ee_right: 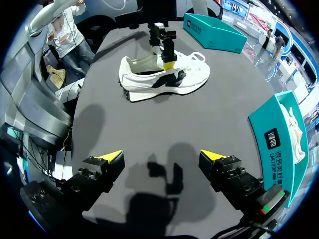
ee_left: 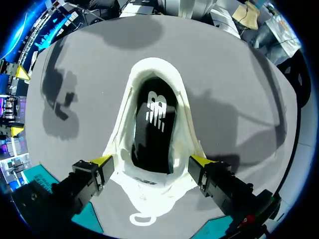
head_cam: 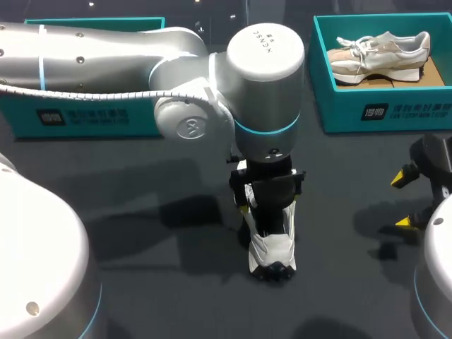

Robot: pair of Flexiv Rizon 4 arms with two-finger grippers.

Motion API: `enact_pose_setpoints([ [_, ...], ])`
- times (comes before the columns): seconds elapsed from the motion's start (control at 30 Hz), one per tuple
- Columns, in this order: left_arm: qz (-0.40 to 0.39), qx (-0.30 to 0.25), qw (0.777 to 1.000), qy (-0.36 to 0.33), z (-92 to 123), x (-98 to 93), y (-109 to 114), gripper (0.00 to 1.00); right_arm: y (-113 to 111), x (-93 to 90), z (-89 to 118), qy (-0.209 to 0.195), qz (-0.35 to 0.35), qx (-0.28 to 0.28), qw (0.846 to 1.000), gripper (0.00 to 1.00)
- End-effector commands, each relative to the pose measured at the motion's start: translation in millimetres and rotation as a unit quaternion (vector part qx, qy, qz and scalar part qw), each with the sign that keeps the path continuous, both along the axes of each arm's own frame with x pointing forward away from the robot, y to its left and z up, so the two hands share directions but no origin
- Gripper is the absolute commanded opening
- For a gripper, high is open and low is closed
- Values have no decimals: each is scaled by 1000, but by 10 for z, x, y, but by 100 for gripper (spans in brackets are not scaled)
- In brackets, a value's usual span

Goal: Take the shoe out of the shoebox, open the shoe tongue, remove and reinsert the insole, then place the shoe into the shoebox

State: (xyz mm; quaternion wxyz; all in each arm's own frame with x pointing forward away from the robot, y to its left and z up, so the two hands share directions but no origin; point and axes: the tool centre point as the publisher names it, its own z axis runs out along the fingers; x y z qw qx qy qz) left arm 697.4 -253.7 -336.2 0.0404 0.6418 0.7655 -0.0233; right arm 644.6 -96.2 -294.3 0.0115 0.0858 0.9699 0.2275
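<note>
The white mesh sneaker (ee_left: 154,69), clamped between the left gripper's (ee_left: 150,161) fingers, could topple sideways if one finger lets go first.

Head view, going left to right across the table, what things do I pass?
A teal shoebox at the left → white shoe on the table → second shoebox, holding a beige shoe.
</note>
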Motion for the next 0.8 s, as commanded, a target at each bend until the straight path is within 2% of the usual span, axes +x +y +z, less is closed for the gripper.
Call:
enact_pose_setpoints([
  [0.03,0,-3,1000,2,51,69,77,92,5,-16,5,-1,-1,-2,1000,100],
  [0.2,6,0,1000,1,82,159,113,88,5,-16,5,-1,-1,-2,1000,100],
  [0.33,16,1,1000,-1,125,231,154,79,5,-16,5,-1,-1,-2,1000,100],
  [0.4,21,1,1000,-5,165,271,175,73,5,-16,5,-1,-1,-2,1000,100],
  [0.5,29,-7,1000,-7,270,347,217,72,5,-16,5,-1,-1,-2,1000,100],
  [0.73,41,-29,999,-4,515,458,292,47,5,-16,5,-1,-1,-2,1000,100],
  [0.8,37,-36,999,2,560,462,290,43,5,-16,5,-1,-1,-2,1000,100],
])
